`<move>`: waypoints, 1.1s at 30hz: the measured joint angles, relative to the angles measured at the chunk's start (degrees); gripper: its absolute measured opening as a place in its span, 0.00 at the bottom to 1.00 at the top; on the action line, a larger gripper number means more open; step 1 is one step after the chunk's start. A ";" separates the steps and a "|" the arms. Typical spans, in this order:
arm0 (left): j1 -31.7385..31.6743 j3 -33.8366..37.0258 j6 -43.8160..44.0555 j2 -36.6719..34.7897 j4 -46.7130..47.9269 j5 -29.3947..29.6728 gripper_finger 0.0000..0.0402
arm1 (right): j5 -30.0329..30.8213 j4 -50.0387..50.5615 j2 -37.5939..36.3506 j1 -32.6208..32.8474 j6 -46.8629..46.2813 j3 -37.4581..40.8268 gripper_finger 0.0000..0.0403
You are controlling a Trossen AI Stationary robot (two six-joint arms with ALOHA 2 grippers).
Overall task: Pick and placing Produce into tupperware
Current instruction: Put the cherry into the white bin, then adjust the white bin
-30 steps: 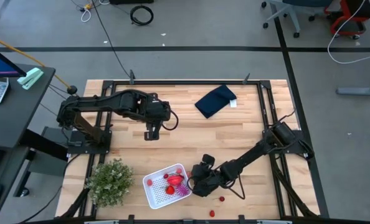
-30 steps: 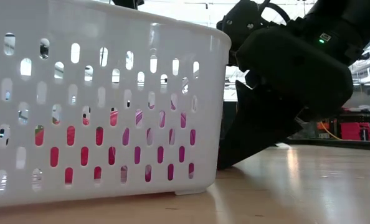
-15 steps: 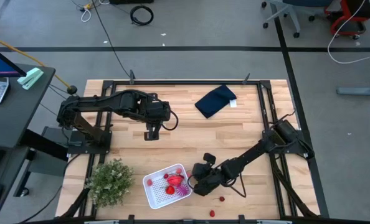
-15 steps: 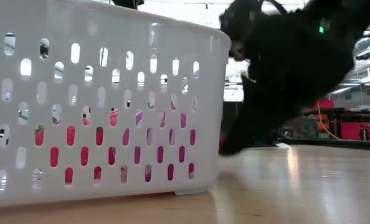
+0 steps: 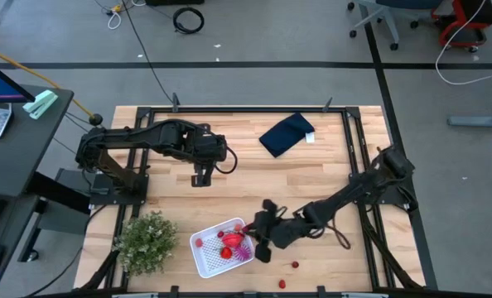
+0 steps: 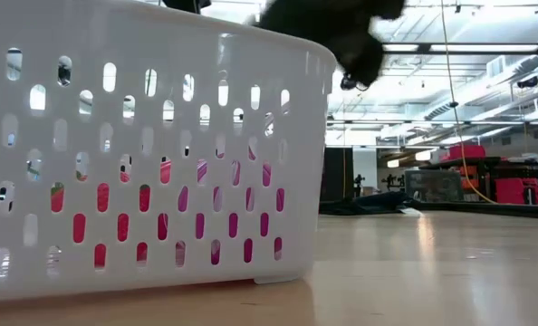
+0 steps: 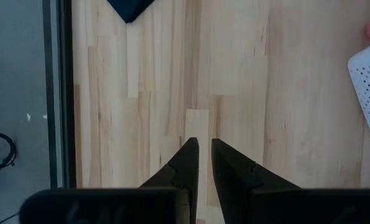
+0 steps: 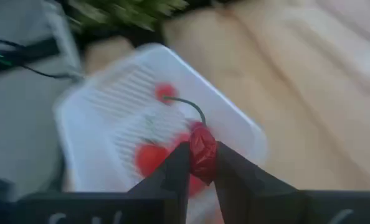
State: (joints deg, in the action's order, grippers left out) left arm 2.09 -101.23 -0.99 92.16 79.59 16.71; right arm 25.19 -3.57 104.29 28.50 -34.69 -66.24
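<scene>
The white perforated tupperware (image 5: 217, 248) stands near the table's front edge and holds red fruits (image 5: 228, 250) and a magenta piece (image 5: 244, 253). It fills the left and middle of the low view (image 6: 151, 145). My right gripper (image 5: 257, 238) hangs over the tupperware's right rim, shut on a small red fruit (image 8: 202, 155) with a thin green stem. In the low view it is a dark blur (image 6: 341, 27) above the rim. Two more red fruits (image 5: 295, 264) (image 5: 282, 284) lie on the table to the right of the tupperware. My left gripper (image 5: 200, 178) is shut and empty over the table's middle. My right gripper pinches the small red fruit's sides (image 8: 203, 163) between its two fingers, coming from above on a slant from the table's right. The fruit is lifted clear, above the tupperware's floor (image 8: 123, 99). Its green stem (image 8: 191, 107) sticks out past the fingertips.
A green bushy plant (image 5: 147, 240) stands left of the tupperware. A dark navy folded cloth (image 5: 286, 134) lies at the far side, also in the left wrist view (image 7: 130, 7). Bare wood lies between the two arms.
My right gripper has risen from the table beside the tupperware's right wall and gone toward the table's left, over the tupperware's rim, with the red fruit between its fingers. In the low view it has left the tabletop and now shows only above the rim.
</scene>
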 joint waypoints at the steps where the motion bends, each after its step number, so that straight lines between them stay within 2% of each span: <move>1: 0.00 0.00 -0.32 0.00 -0.32 0.00 0.13 | -2.28 -3.17 1.30 -0.42 1.13 -0.07 0.18; 4: 0.00 0.00 -0.90 0.00 -1.24 -0.01 0.13 | -6.93 -5.51 6.12 -1.38 3.49 -1.63 0.19; 8: 0.00 0.00 -0.89 0.00 -1.31 -0.02 0.13 | -11.46 -0.46 10.33 -1.92 5.22 -6.36 0.21; 11: 0.01 -0.01 -1.04 0.00 -1.20 -0.01 0.12 | -16.31 7.08 12.57 -2.55 8.57 -11.04 0.24; 16: -0.04 0.00 -1.21 0.00 -1.33 0.00 0.12 | -16.13 10.89 11.44 -2.81 17.85 -17.96 0.33; 21: -0.01 -0.02 -1.19 0.00 -0.94 0.00 0.13 | -14.36 14.78 10.86 -2.96 21.71 -22.84 0.41; 26: 0.00 0.00 -0.96 0.04 0.53 -0.02 0.12 | -13.07 28.61 8.81 -2.51 17.07 -26.53 0.43; 30: 0.00 0.00 -0.34 0.04 1.87 -0.03 0.13 | -11.65 42.81 8.00 -1.26 7.99 -26.03 0.41; 33: 0.00 -0.02 0.33 0.04 1.99 -0.02 0.13 | -8.04 51.32 7.71 0.32 0.20 -25.92 0.38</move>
State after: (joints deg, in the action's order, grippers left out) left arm 2.09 -101.25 -0.66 92.20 81.58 16.69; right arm 17.15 47.75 112.01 28.82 -34.48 -92.16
